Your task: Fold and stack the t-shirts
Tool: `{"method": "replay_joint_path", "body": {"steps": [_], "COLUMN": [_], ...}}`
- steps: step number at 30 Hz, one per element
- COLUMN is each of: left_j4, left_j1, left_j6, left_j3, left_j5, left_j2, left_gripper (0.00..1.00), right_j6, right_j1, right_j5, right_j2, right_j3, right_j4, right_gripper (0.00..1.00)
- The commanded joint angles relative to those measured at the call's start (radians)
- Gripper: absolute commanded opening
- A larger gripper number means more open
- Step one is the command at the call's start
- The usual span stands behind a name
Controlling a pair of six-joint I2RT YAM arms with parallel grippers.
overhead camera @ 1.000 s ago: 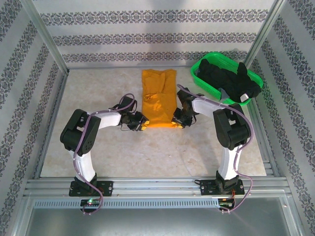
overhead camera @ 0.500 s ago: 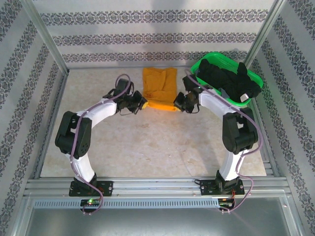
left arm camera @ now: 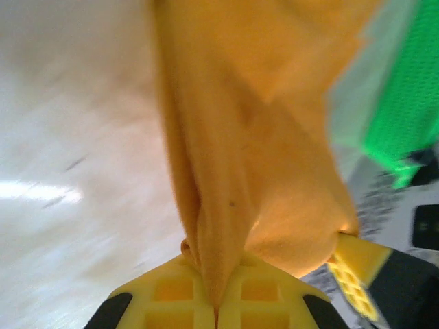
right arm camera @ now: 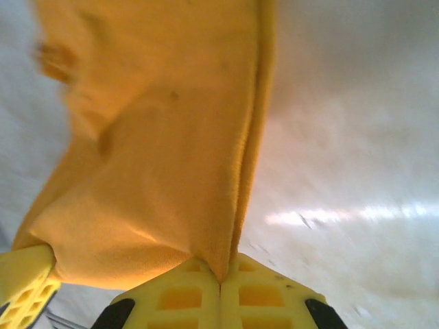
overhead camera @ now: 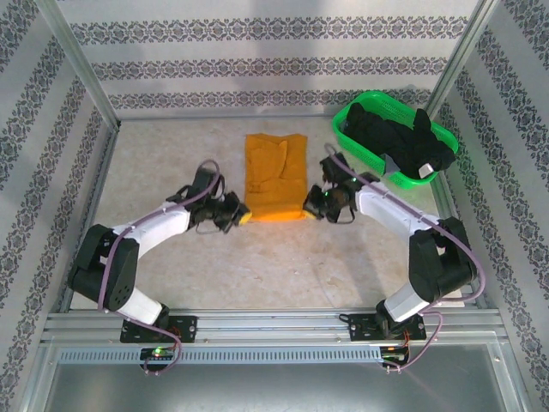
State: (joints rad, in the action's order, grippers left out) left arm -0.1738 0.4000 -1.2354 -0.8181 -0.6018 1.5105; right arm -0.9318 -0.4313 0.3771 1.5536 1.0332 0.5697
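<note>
Top external view first: where's the orange shirt?
— Over the desk, about the middle, its near end held up, folded into a long narrow strip that runs away from the arms. It sits between the two hands.
— And the left hand?
— At the near left corner of the strip. The left wrist view shows its yellow fingers pressed together with a fold of orange cloth pinched between them.
— The right hand?
— Same on the other side, at the near right corner. In the right wrist view its fingers are clamped on the shirt's edge, and the cloth spreads away from them over the pale desk.
— The other shirts?
— The black shirts are heaped in the green basket at the far right corner of the desk, to the right of the orange shirt and not touching it. They spill over the basket's near rim.
</note>
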Motion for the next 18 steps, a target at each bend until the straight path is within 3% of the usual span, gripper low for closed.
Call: {"method": "replay_joint_path", "body": {"steps": [1, 9, 18], "left_j4": [-0.079, -0.141, -0.272], "left_j1": [0.053, 0.185, 0.168], "left_j6": [0.018, -0.062, -0.025], "left_j3": [0.11, 0.299, 0.057], "left_j5": [-0.033, -0.003, 0.142], "left_j2": [-0.098, -0.346, -0.421], "left_gripper": [0.0, 0.0, 0.0], "right_j6": [-0.032, -0.134, -0.149], "right_j1": [-0.059, -0.219, -0.179], "right_j5": [0.016, 0.01, -0.1], "right_j2": [-0.085, -0.293, -0.349], "right_j3": [-0.126, -0.318, -0.099], "right_j4": [0.019, 0.081, 0.23], "right_gripper": [0.0, 0.0, 0.0]}}
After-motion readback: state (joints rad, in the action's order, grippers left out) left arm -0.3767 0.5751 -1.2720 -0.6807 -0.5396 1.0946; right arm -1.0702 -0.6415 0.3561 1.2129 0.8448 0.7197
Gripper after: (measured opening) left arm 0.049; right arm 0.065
